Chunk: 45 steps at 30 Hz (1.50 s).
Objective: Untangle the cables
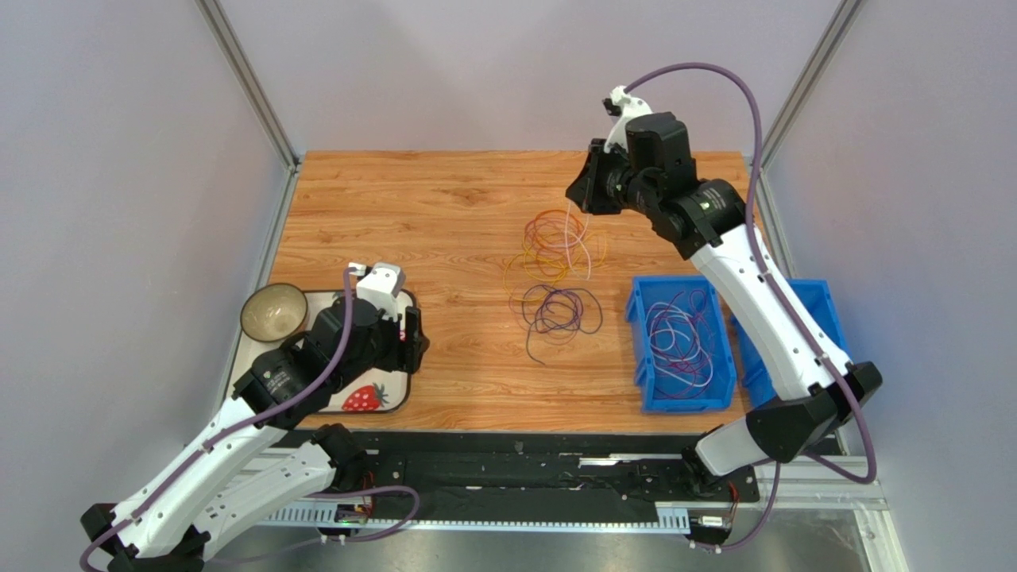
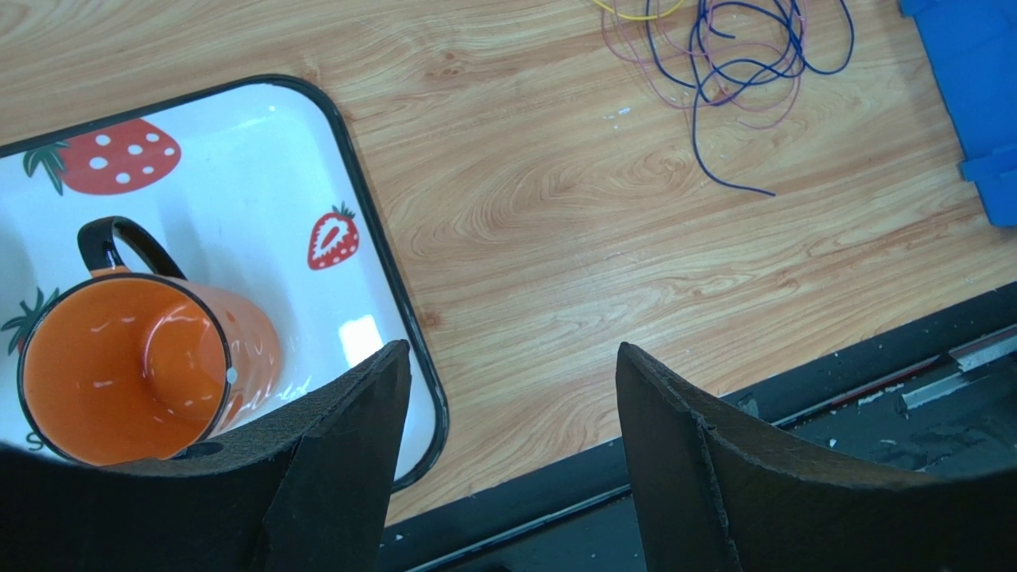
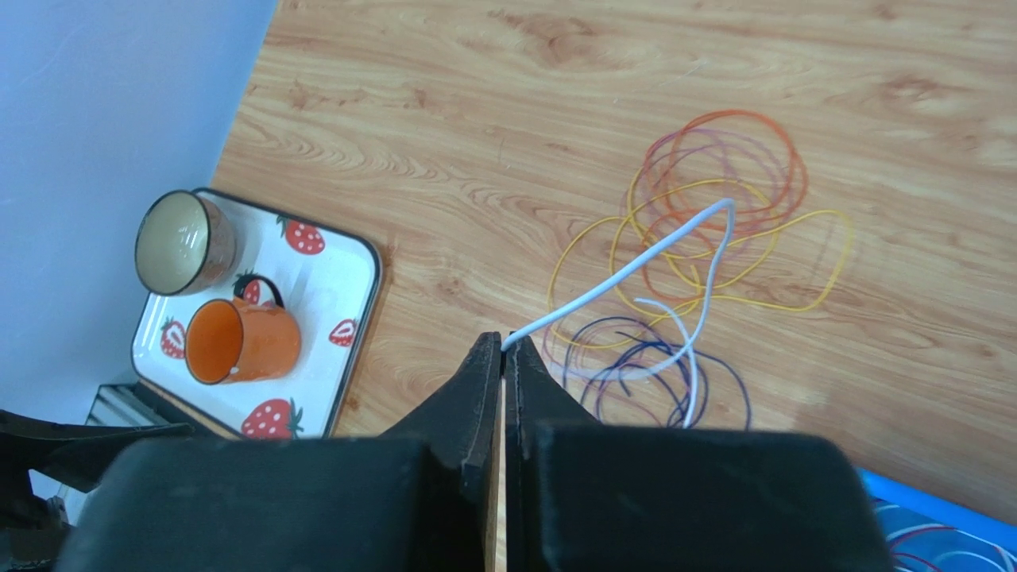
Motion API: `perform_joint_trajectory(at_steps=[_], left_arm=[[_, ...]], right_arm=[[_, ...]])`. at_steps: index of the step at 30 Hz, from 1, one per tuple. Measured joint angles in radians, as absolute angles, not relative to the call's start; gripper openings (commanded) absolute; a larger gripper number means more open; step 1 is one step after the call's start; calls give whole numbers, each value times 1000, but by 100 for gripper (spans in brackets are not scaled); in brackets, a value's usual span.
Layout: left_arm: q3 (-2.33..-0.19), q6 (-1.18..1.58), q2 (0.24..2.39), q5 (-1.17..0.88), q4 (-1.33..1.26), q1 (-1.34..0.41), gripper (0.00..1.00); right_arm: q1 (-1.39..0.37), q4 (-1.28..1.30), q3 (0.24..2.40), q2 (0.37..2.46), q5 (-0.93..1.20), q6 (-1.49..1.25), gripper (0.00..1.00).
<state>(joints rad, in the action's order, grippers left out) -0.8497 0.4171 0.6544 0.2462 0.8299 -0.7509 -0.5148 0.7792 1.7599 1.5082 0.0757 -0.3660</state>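
The cables lie as loose loops on the wooden table: orange and yellow ones point(image 1: 559, 238) at the back, dark purple ones point(image 1: 555, 312) in front. My right gripper point(image 3: 504, 343) hangs above them, shut on the end of a white cable point(image 3: 621, 278) that trails down in a curve over the yellow loops point(image 3: 824, 256) and purple loops point(image 3: 651, 358). In the top view the right gripper point(image 1: 585, 191) sits high over the pile's far side. My left gripper point(image 2: 513, 358) stands open and holds nothing, over the right rim of the tray. Purple cables point(image 2: 740, 60) lie far ahead of it.
A blue bin point(image 1: 676, 286) right of the pile holds more cables in purple, red and white; a second blue bin point(image 1: 824, 310) stands behind the right arm. At the left, a strawberry-print tray point(image 2: 382, 238) carries an orange mug point(image 2: 131, 370) and a brown bowl point(image 1: 275, 312).
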Motion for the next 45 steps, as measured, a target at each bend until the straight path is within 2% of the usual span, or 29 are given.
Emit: perform_joint_trajectory(at_steps=[8, 19, 28, 38, 45], left_arm=[[-850, 417, 654, 245, 830, -751, 72], [-850, 417, 654, 243, 830, -751, 72], [-850, 417, 655, 241, 830, -751, 72], [-850, 417, 659, 237, 830, -751, 72], [-850, 417, 665, 237, 830, -751, 72]], right_arm=[[-515, 843, 1705, 1384, -88, -334, 0], [-482, 940, 1444, 1154, -389, -382, 0], [-461, 992, 1334, 1042, -562, -445, 0], [-414, 1002, 1197, 1039, -601, -483, 0], [-305, 974, 1093, 1048, -541, -497, 0]])
